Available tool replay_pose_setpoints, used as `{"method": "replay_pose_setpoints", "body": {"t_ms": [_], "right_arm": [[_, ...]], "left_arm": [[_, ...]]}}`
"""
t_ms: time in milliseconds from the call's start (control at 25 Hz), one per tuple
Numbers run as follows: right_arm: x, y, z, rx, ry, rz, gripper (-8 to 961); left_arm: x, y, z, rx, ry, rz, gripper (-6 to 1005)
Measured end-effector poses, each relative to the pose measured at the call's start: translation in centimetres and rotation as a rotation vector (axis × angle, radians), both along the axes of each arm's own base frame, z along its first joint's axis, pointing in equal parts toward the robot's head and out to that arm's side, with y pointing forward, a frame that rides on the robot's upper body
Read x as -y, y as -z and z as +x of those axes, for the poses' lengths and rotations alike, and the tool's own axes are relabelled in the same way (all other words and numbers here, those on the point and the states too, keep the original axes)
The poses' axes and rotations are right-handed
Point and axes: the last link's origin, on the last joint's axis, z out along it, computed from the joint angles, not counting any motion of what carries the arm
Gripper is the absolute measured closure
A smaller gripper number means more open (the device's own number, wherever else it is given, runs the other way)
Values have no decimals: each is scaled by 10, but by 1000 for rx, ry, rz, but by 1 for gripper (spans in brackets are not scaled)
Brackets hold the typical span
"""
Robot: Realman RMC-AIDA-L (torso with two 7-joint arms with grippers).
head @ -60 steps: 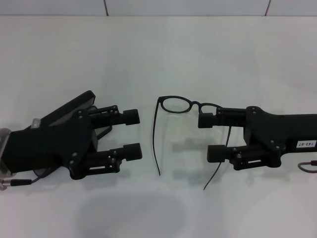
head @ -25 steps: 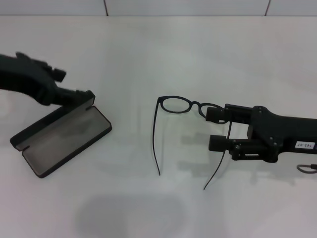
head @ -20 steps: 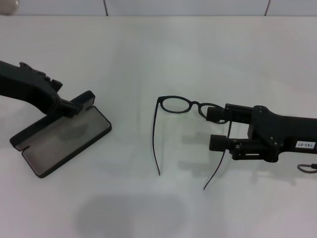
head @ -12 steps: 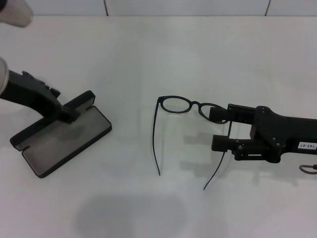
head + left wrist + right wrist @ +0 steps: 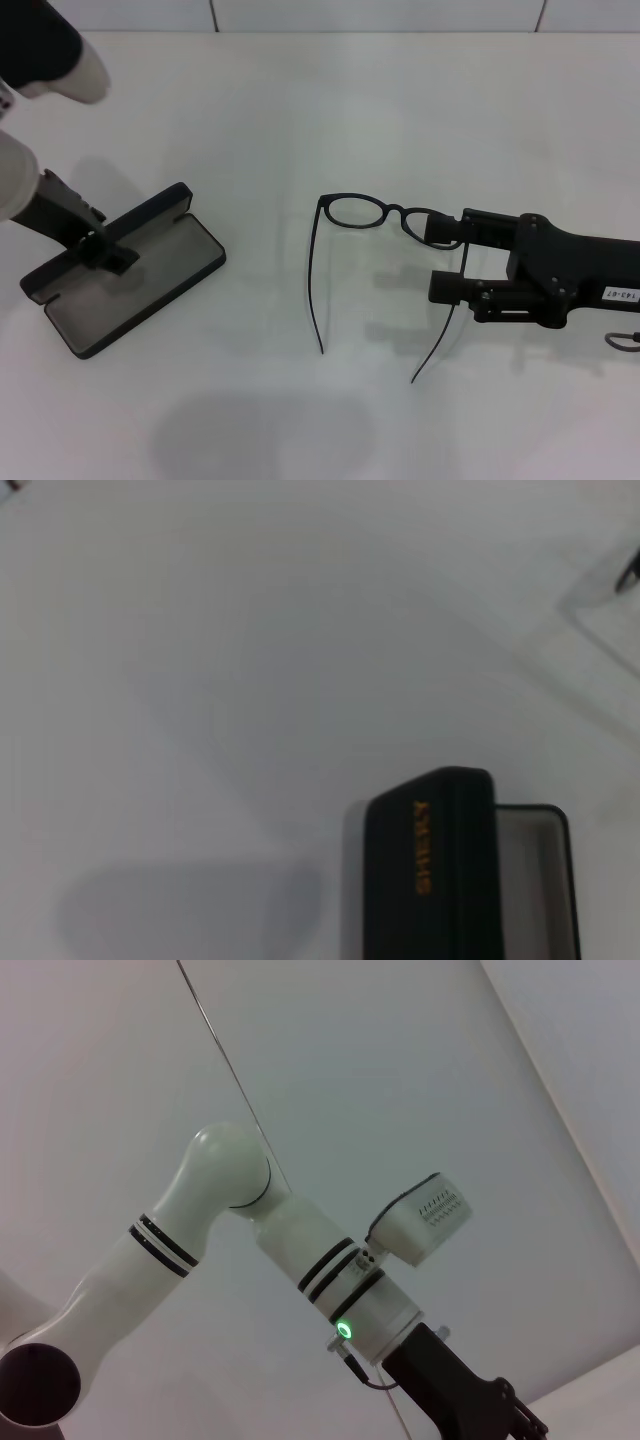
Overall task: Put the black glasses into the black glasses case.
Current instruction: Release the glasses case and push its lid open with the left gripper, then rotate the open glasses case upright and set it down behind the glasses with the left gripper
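Black glasses (image 5: pixel 372 213) lens partly hidden behind right gripper (image 5: pixel 446 258).

The black glasses case (image 5: pixel 125 283) lies well left of the black glasses (image 5: pixel 372 262).

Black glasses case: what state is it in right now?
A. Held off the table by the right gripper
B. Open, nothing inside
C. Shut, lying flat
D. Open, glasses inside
B: the black glasses case lies open with a bare interior, while the black glasses sit apart on the table by the right gripper.
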Motion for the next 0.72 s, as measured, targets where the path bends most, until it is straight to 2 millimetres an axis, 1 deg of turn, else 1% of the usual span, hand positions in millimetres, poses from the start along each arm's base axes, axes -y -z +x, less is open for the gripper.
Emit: {"method": "replay_pose_setpoints", "body": {"t_ms": [120,440,680,720], "right_arm": [[1,0,1,-4,8,4,153],[3,-4,7,-16,32,19,154],[4,-5,7,-21,30,17,154],[5,-5,7,-24,26,14,154]], "left_arm": [[0,4,3,-14,11,-16,439],[-3,2,8,-16,22,-4,489],[-4,0,12,-19,38,5,721],[-5,-1,14,-19,51,14,735]]}}
